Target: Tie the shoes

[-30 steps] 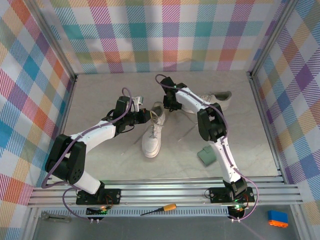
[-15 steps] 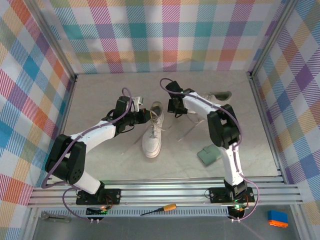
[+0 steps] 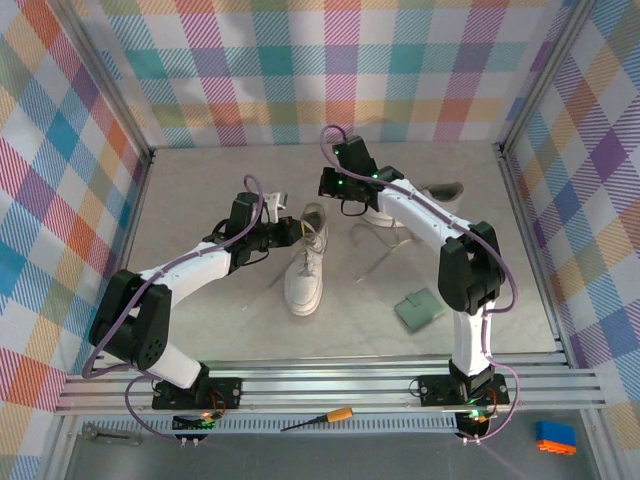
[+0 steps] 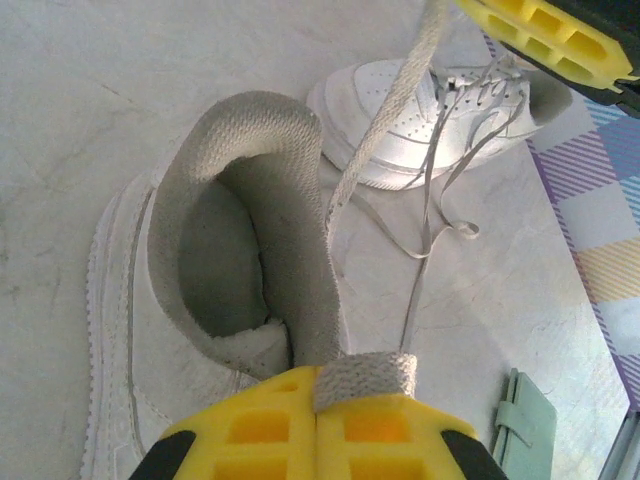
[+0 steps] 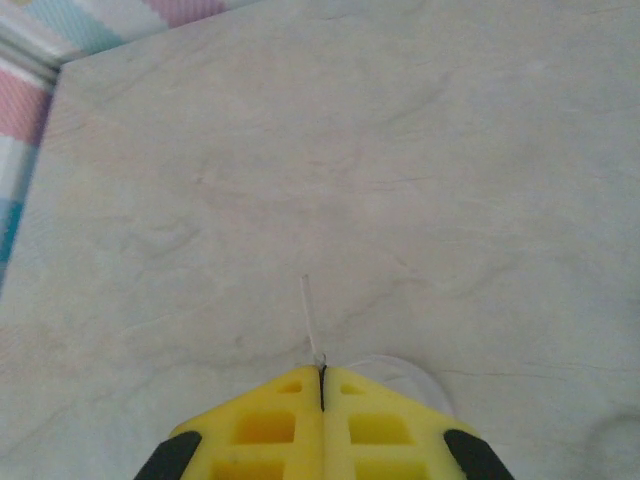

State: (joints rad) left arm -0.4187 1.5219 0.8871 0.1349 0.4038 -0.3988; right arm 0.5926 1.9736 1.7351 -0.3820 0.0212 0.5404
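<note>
Shoes (image 3: 302,275) lie centre and upper right of the top view: light, floppy uppers and limp cords, so pinch near the ends. Left gripper (image 4: 316,400) is clamped on a lace (image 4: 365,378); right gripper (image 5: 322,375) is clamped on a lace tip (image 5: 311,315).

The shoes numbered two, both white: the near sneaker (image 3: 303,270) and the far sneaker (image 3: 440,193), with one lace (image 4: 385,130) to each. One small green pad (image 3: 418,309) lay on the single table (image 3: 220,330).

There were two arms, the left arm (image 3: 190,268) and the right arm (image 3: 420,215). Each ended in one gripper, so two in all: the left gripper (image 4: 318,392) and the right gripper (image 5: 322,378), with two yellow fingers apiece.

Three plaid walls (image 3: 330,70) enclosed the table. On the ledge below the arm bases lay three loose items: one screwdriver (image 3: 318,419) with an orange handle, one blue-and-orange block (image 3: 555,437) and one grey metal tool (image 3: 98,432).
</note>
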